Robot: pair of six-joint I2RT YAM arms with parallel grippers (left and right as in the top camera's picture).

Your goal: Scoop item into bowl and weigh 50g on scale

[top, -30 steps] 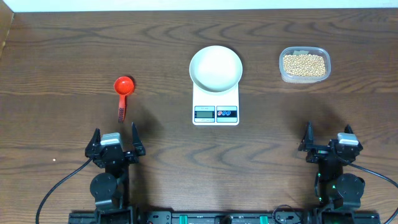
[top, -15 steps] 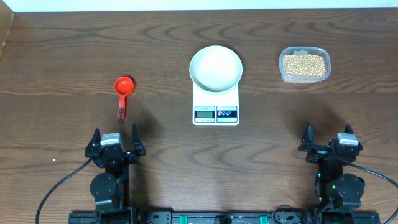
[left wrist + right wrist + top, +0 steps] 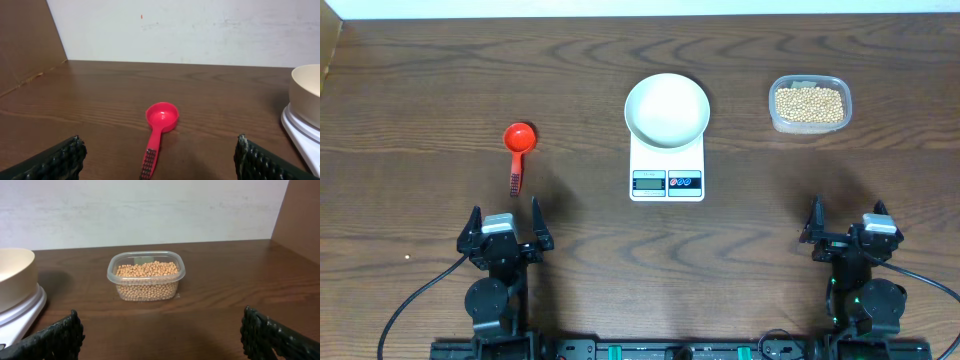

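Note:
The white bowl [image 3: 666,108] sits empty on the white scale [image 3: 667,165] at the table's middle. The tan beans [image 3: 808,104] fill a clear plastic container [image 3: 775,119] at the back right; they also show in the right wrist view [image 3: 146,274]. A red scoop [image 3: 518,145] lies at the left, bowl end away from me, and shows in the left wrist view [image 3: 159,127]. My left gripper [image 3: 504,226] is open and empty, just short of the scoop's handle. My right gripper [image 3: 847,224] is open and empty, well short of the container.
The bowl's edge [image 3: 305,90] and the scale's corner [image 3: 300,132] show at the right of the left wrist view, and at the left of the right wrist view [image 3: 15,280]. A brown board [image 3: 27,45] stands at the far left, another at the far right [image 3: 300,215].

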